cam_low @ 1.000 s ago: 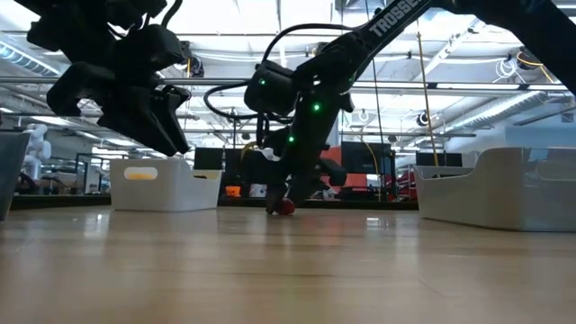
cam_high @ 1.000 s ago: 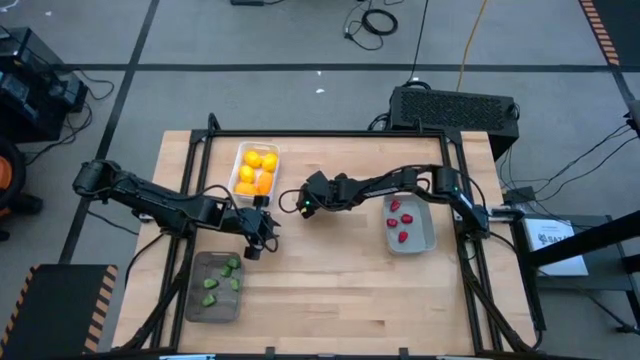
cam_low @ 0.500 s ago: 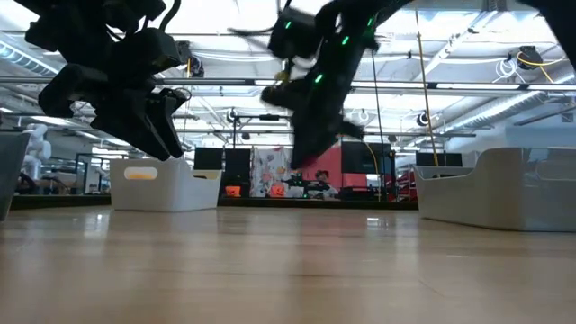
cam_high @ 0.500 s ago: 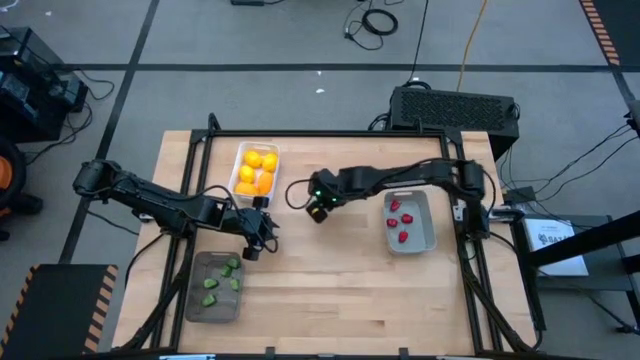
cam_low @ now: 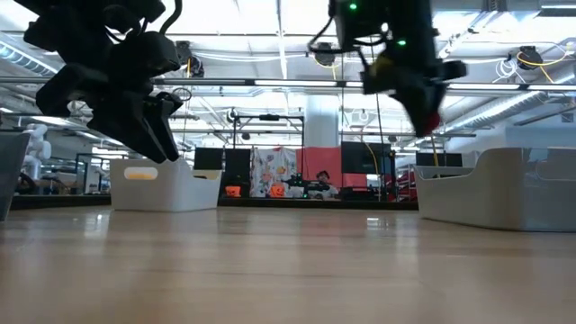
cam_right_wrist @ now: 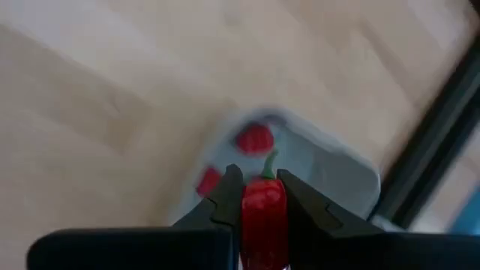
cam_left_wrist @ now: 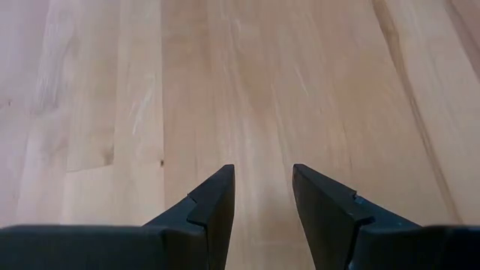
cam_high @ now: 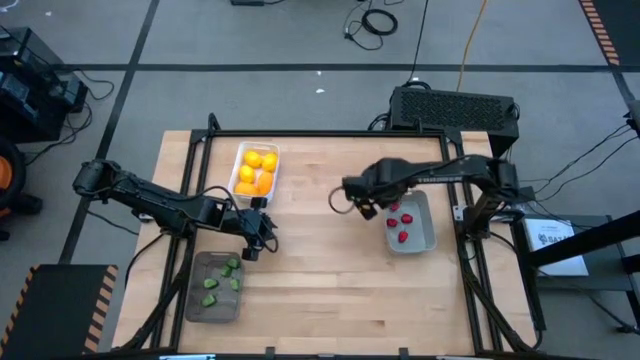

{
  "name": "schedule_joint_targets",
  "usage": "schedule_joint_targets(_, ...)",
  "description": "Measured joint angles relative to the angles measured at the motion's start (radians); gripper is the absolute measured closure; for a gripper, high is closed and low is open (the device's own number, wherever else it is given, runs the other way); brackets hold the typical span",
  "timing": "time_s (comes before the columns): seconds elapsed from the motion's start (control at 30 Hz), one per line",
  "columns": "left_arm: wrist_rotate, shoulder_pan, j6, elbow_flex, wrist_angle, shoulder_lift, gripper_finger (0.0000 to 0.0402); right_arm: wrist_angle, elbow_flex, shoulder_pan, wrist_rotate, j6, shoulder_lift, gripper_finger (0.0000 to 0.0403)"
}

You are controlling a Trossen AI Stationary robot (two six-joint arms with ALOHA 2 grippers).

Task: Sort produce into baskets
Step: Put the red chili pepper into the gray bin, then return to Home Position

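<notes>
My right gripper (cam_high: 365,208) hangs high over the table beside the left edge of the light grey basket (cam_high: 425,235), shut on a red piece with a green stem (cam_right_wrist: 262,210). That basket holds other red pieces (cam_high: 403,220). The white basket (cam_high: 240,160) at the far side holds yellow and orange fruits (cam_high: 256,172). The darker grey basket (cam_high: 200,300) near the front left holds green pieces (cam_high: 222,280). My left gripper (cam_high: 262,232) hovers between these two baskets, open, with nothing between its fingers (cam_left_wrist: 217,199). My right gripper pinches the red piece by its two sides (cam_right_wrist: 249,201) between the two fingers, stem end toward the fingertips. The fingers point steeply down from above. The piece is lifted well clear of the table (cam_low: 435,121).
Bare wooden tabletop (cam_high: 330,280) spreads between the three baskets. A black frame (cam_high: 460,170) runs along the table's edges. A black box (cam_high: 455,105) sits beyond the far edge.
My right gripper has taken the red piece up off the table's middle, risen high, tipped to point more steeply down, and moved toward the table's right edge to the light grey basket. The piece is now lifted clear.
</notes>
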Motion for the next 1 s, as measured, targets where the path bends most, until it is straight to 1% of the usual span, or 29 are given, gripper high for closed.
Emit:
schedule_joint_targets(0.13,0.0,-0.009,-0.026,0.0,0.002,0.0,0.0258,-0.077,-0.065,0.05,-0.001,0.057,-0.001,0.034)
schedule_joint_targets(0.23,0.0,-0.023,-0.051,0.0,0.007,0.0,0.0258,-0.065,-0.131,0.072,0.02,0.064,-0.002,0.0334)
schedule_joint_targets(0.27,0.0,-0.029,-0.058,0.0,0.013,0.0,0.0258,-0.06,-0.152,0.076,0.012,0.065,-0.002,0.033)
schedule_joint_targets(0.33,0.001,-0.042,-0.077,0.0,0.025,0.0,0.0258,-0.049,-0.184,0.081,-0.04,0.064,-0.002,0.0321)
schedule_joint_targets(0.43,0.0,-0.062,-0.097,0.0,0.046,0.0,0.0258,-0.048,-0.215,0.08,-0.088,0.062,-0.002,0.0301)
schedule_joint_targets(0.77,0.001,-0.121,-0.13,0.0,0.113,-0.002,0.0258,-0.04,-0.223,0.08,-0.078,-0.045,-0.012,0.0225)
schedule_joint_targets(0.87,0.007,-0.146,-0.13,-0.001,0.115,-0.048,0.0258,-0.002,-0.223,0.08,-0.068,-0.08,-0.052,0.0207)
schedule_joint_targets(0.93,0.007,-0.159,-0.138,-0.001,0.114,-0.104,0.0258,0.044,-0.223,0.084,-0.034,-0.12,-0.092,0.0197)
schedule_joint_targets(1.0,0.005,-0.167,-0.149,-0.001,0.113,-0.183,0.0258,0.117,-0.223,0.091,0.023,-0.173,-0.144,0.019)
